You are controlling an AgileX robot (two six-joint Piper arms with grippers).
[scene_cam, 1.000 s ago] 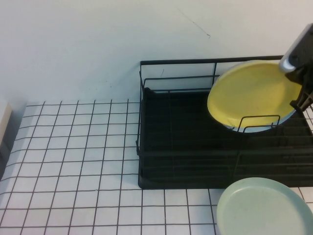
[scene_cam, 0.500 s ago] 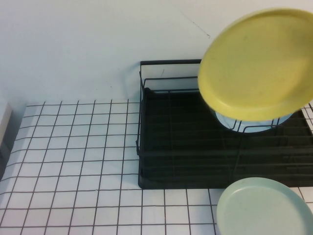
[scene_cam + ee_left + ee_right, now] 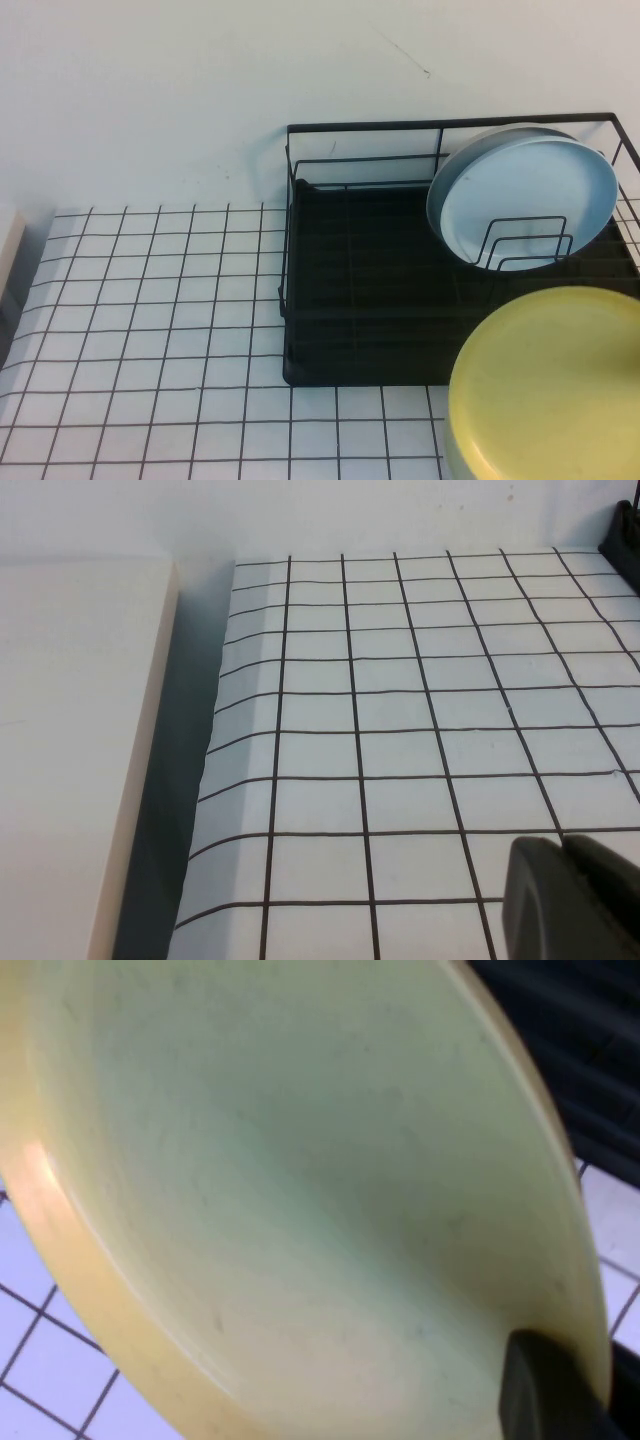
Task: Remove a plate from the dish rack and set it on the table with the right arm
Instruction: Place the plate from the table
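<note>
The yellow plate [image 3: 550, 385] is out of the rack [image 3: 380, 300] and sits low at the front right, in front of the rack and over the table [image 3: 150, 320]. The right claw [image 3: 545, 1390] pinches the plate's rim. The left claw [image 3: 570, 900] is over bare table far to the left, and I cannot tell if it is open or closed.

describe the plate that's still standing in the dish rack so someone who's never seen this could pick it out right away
Find the black wire dish rack on the gridded table. At its far right end a light blue plate stands on edge behind looped dividers. The yellow plate, gripped by the right hand, is out front; the left hand is over bare grid.
</note>
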